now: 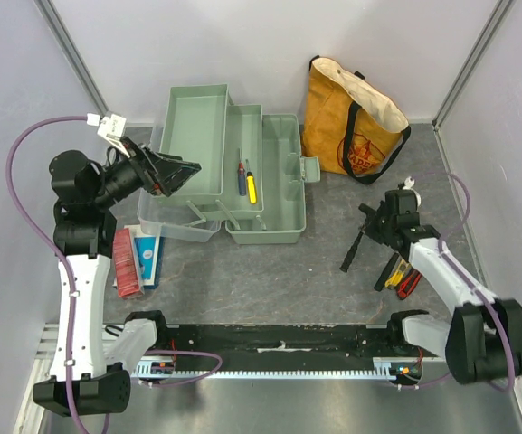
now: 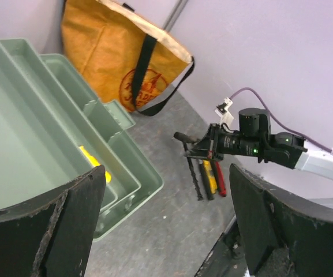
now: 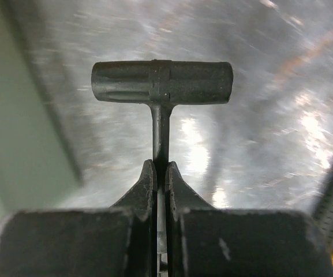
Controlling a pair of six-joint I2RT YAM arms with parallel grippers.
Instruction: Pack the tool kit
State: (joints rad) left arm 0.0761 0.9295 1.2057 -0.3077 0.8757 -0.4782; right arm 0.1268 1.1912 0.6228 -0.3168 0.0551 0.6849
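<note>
The sage-green toolbox (image 1: 283, 194) stands open at the back of the table, its fold-out trays (image 1: 197, 136) spread to the left. Two small screwdrivers (image 1: 246, 182) lie in the middle tray. My right gripper (image 3: 160, 167) is shut on the thin shaft of a black T-handle tool (image 3: 162, 82), which slants down to the table. Beside it lie yellow, red and black-handled tools (image 1: 398, 274). My left gripper (image 1: 184, 172) hovers open over the toolbox's left side with nothing between its fingers (image 2: 68, 231).
A mustard-yellow tote bag (image 1: 351, 122) leans on the back wall right of the toolbox. Flat red and blue packets (image 1: 134, 258) lie by the left arm. A black rail (image 1: 279, 339) runs along the near edge. Walls close in on both sides.
</note>
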